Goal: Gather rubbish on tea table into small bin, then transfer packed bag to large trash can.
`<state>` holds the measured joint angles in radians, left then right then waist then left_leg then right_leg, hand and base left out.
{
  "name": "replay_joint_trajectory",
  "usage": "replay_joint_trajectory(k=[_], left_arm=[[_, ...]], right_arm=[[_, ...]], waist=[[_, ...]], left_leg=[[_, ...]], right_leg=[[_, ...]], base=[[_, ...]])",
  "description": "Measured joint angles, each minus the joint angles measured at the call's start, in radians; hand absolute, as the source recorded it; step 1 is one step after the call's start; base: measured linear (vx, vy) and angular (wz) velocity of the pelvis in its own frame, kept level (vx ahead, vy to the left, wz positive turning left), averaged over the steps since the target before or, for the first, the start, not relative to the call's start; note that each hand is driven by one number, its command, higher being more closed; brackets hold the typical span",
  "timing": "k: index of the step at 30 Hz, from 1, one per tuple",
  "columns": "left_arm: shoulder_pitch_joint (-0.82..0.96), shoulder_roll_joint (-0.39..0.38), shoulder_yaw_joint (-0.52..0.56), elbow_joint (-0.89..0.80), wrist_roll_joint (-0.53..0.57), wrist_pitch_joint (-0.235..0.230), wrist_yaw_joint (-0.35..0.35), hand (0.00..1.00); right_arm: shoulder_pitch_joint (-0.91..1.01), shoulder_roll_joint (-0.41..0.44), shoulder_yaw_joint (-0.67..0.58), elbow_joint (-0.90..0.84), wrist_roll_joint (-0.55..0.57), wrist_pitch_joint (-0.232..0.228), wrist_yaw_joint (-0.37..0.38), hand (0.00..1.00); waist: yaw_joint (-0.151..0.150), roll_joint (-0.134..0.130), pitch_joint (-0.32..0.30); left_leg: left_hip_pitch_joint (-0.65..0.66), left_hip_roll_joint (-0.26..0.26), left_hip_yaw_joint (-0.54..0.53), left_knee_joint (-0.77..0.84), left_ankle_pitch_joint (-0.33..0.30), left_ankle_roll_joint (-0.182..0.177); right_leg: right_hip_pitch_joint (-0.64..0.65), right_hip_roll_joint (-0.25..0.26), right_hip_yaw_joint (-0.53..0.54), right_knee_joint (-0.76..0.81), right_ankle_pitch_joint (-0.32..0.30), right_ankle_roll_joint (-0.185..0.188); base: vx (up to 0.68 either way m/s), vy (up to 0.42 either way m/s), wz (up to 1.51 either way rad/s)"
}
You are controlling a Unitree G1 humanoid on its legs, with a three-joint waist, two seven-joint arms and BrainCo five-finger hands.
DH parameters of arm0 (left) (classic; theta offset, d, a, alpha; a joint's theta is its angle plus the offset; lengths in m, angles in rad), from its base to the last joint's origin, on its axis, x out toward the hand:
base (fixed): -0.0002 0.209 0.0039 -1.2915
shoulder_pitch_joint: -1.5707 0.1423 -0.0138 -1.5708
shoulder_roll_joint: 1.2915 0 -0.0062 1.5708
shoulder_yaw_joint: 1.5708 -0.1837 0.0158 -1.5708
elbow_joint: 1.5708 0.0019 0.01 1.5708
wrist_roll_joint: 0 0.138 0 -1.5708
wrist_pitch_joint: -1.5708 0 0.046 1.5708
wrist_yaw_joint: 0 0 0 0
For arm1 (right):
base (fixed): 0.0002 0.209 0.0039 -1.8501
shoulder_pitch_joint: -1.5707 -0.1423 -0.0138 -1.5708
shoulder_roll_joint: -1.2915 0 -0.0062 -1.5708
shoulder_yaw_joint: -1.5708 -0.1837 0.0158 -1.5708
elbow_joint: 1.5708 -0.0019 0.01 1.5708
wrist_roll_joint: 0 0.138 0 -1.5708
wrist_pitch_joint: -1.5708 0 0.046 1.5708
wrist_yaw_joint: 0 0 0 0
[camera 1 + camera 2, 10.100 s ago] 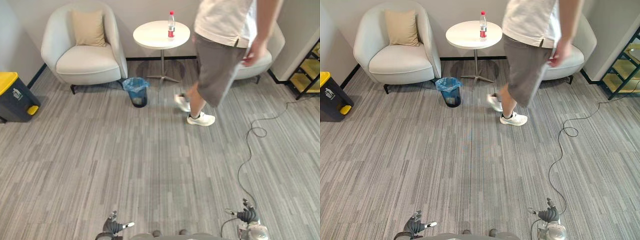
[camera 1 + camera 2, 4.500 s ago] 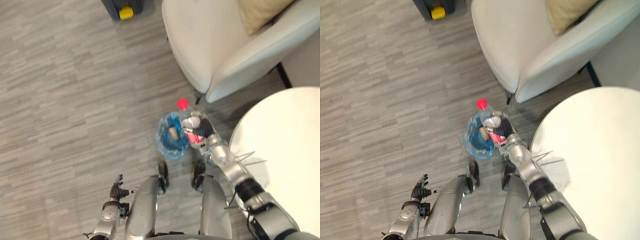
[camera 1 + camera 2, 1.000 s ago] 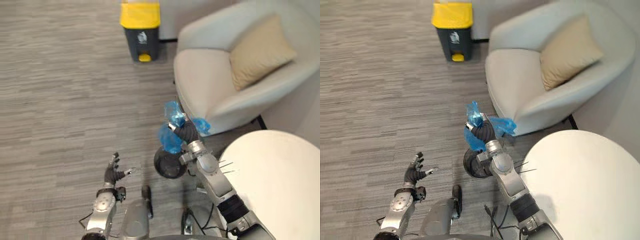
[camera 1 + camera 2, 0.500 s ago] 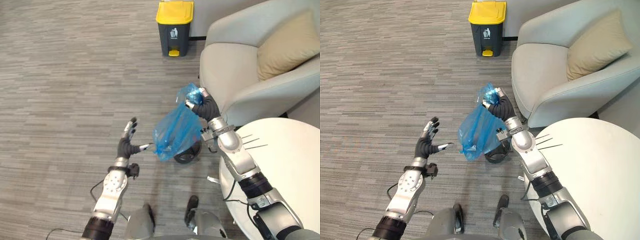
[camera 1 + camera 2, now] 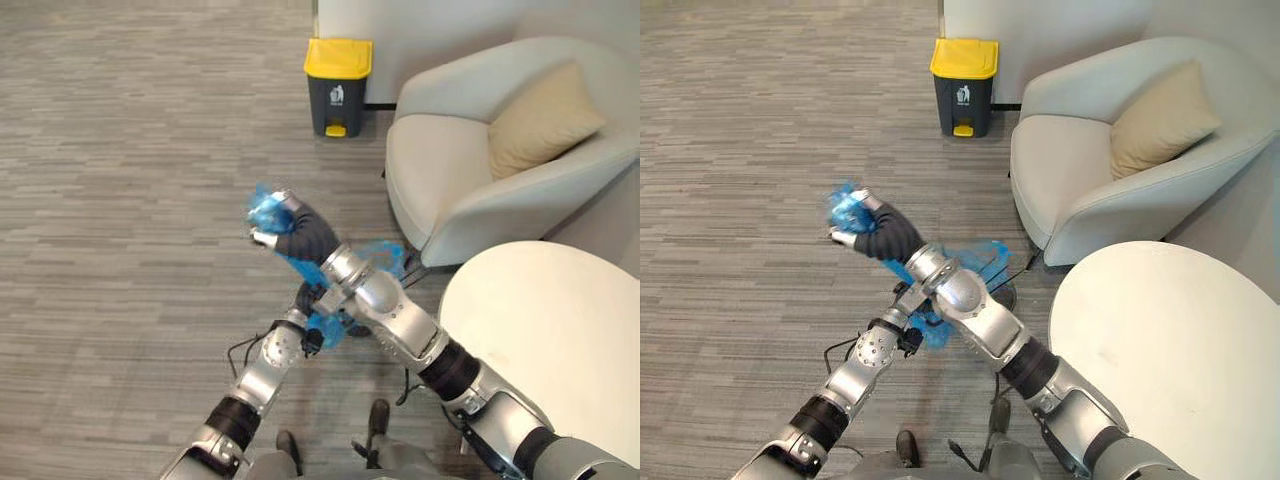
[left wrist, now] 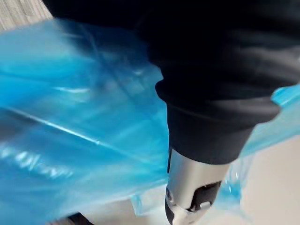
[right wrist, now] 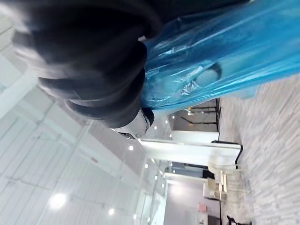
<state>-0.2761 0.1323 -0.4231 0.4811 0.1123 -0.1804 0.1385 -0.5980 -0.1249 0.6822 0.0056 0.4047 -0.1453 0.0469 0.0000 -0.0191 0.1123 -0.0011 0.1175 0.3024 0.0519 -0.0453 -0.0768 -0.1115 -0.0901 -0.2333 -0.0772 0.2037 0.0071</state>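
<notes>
My right hand [image 5: 290, 232] is raised in front of me, shut on the gathered neck of the blue rubbish bag [image 5: 385, 258]. A tuft of the bag sticks out above the fist, and the rest hangs down behind my right forearm. My left hand [image 5: 902, 338] is up under that forearm, against the bag's lower part, mostly hidden by the arm and the blue film [image 6: 70, 117]. The small black bin [image 5: 1002, 297] peeks out on the floor behind my right arm. The large trash can [image 5: 338, 85], dark grey with a yellow lid, stands by the wall ahead.
The round white tea table [image 5: 545, 340] is at my lower right. A pale armchair [image 5: 450, 190] with a beige cushion [image 5: 545, 120] stands beyond it, right of the trash can. Grey striped carpet [image 5: 120, 200] stretches to the left.
My right hand has swung the bag's neck leftward and up. My left hand has risen from beside the bag to under my right forearm, against the bag.
</notes>
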Motion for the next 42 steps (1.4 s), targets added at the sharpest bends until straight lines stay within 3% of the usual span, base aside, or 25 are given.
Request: replay_joint_trajectory(k=[2, 3, 9, 13, 17, 18, 24, 28, 33, 35, 39, 42], left_arm=[[0.0, 0.003, 0.0, 0.004, -0.001, -0.001, 0.007, 1.0], [0.0, 0.003, -0.001, 0.005, -0.002, -0.001, 0.017, 1.0], [0.04, 0.011, 0.006, -0.032, -0.022, 0.0, 0.021, 1.0], [0.154, -0.001, 0.07, -0.126, -0.043, 0.001, 0.038, 1.0], [0.252, -0.003, 0.192, -0.171, -0.096, 0.0, 0.04, 1.0], [0.291, -0.002, 0.262, -0.173, -0.146, -0.001, 0.039, 1.0], [0.407, 0.014, 0.444, -0.172, -0.222, 0.0, 0.038, 1.0], [0.437, 0.044, 0.511, -0.164, -0.241, 0.0, 0.034, 1.0], [0.478, 0.073, 0.593, -0.083, -0.24, -0.002, 0.016, 1.0], [0.5, 0.067, 0.594, -0.034, -0.238, -0.002, 0.006, 1.0], [0.505, 0.033, 0.589, 0.036, -0.237, 0.001, -0.033, 1.0], [0.535, 0.01, 0.584, 0.063, -0.233, 0.009, -0.058, 1.0]], right_arm=[[-0.001, 0.0, 0.001, 0.0, 0.023, 0.0, 0.002, 1.0], [-0.001, 0.001, 0.002, 0.0, 0.029, 0.0, 0.004, 0.0], [0.008, 0.001, 0.004, -0.011, 0.025, -0.006, 0.029, 0.0], [0.111, -0.006, -0.004, -0.023, -0.058, -0.028, 0.048, 0.0], [0.252, -0.09, -0.084, -0.023, -0.277, -0.037, 0.043, 0.0], [0.338, -0.131, -0.161, -0.023, -0.385, -0.042, 0.026, 0.0], [0.596, -0.272, -0.349, -0.025, -0.523, -0.043, 0.007, 0.0], [0.735, -0.33, -0.402, 0.009, -0.526, -0.047, 0.052, 0.0], [0.872, -0.299, -0.496, 0.177, -0.526, -0.046, 0.098, 0.0], [0.874, -0.217, -0.584, 0.294, -0.527, -0.042, 0.083, 0.0], [0.856, -0.131, -0.686, 0.434, -0.527, -0.039, 0.013, 0.0], [0.848, -0.107, -0.731, 0.469, -0.526, -0.029, -0.042, 0.0]], waist=[[0.001, -0.002, -0.002], [0.003, -0.001, -0.003], [0.006, -0.001, -0.003], [0.004, -0.002, -0.007], [0.01, -0.011, -0.014], [0.014, -0.018, -0.022], [0.011, -0.019, -0.023], [0.01, -0.018, -0.024], [-0.002, 0.006, -0.034], [-0.024, 0.016, -0.032], [-0.029, 0.038, -0.016], [-0.033, 0.051, -0.007]], left_leg=[[0.004, 0.006, 0.0, -0.001, -0.004, -0.005], [0.012, 0.007, 0.0, -0.003, -0.002, -0.008], [0.015, 0.009, -0.001, -0.003, 0.003, -0.011], [0.03, 0.009, -0.008, -0.014, 0.004, -0.01], [0.046, 0.008, -0.023, -0.019, 0.0, -0.009], [0.046, 0.006, -0.028, -0.019, -0.003, -0.007], [0.047, 0.002, -0.038, -0.019, -0.011, -0.003], [0.047, 0.001, -0.056, -0.016, -0.011, -0.003], [0.032, -0.002, -0.088, -0.007, -0.015, -0.005], [-0.029, -0.001, -0.125, 0.05, -0.04, -0.003], [-0.137, -0.001, -0.171, 0.136, -0.067, 0.01], [-0.167, 0.042, -0.038, 0.143, -0.068, 0.015]], right_leg=[[0.003, 0.005, 0.005, 0.0, -0.014, 0.014], [0.003, 0.008, 0.007, -0.001, -0.014, 0.014], [0.005, 0.016, 0.011, -0.003, -0.014, 0.013], [0.028, 0.018, 0.002, -0.015, -0.013, 0.013], [0.056, 0.016, -0.006, -0.016, -0.016, 0.017], [0.058, 0.016, -0.005, -0.016, -0.018, 0.02], [0.067, 0.006, -0.008, -0.016, -0.028, 0.033], [0.077, 0.006, -0.027, -0.016, -0.036, 0.027], [0.085, -0.005, -0.061, -0.014, -0.057, 0.036], [0.073, -0.013, -0.099, -0.01, -0.063, 0.031], [0.056, -0.03, -0.206, 0.007, -0.079, 0.037], [0.056, -0.056, -0.28, 0.007, -0.093, 0.053]], base=[[-0.04, -0.007, -0.04], [0.0, -0.009, -0.04], [0.0, 0.001, -0.02], [0.05, 0.043, 0.07], [0.05, 0.058, 0.11], [0.04, 0.048, 0.1], [0.02, 0.05, 0.06], [0.01, 0.021, 0.14], [-0.01, 0.02, 0.22], [-0.04, 0.033, 0.43], [-0.05, 0.041, 0.7], [0.0, 0.083, 0.86]])
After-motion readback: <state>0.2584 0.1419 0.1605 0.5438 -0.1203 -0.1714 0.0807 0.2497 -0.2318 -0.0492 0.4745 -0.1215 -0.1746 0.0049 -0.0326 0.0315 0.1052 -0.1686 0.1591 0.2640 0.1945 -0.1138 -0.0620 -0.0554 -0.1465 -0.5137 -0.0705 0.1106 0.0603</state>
